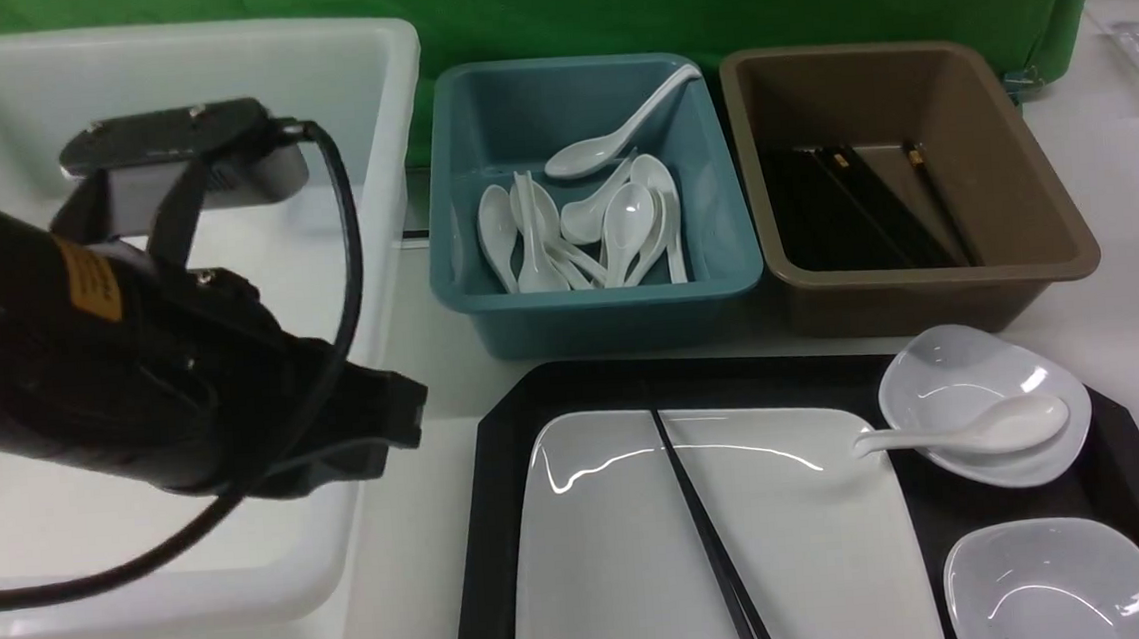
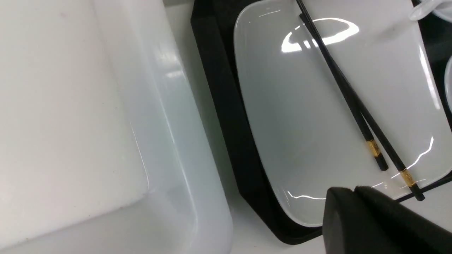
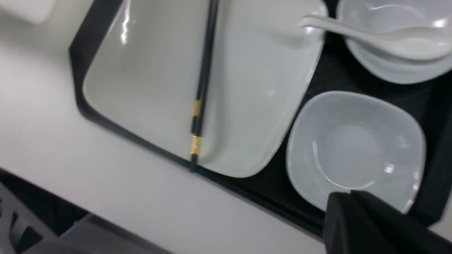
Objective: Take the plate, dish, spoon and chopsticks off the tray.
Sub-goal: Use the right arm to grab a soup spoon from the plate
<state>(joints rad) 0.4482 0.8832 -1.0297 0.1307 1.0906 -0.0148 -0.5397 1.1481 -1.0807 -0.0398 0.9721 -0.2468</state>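
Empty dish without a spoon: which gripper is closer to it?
Right. The right gripper hangs by the empty dish; the left gripper is left of the tray, above the white tub.

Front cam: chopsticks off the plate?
No, the chopsticks lie diagonally across the plate, which sits on the tray.
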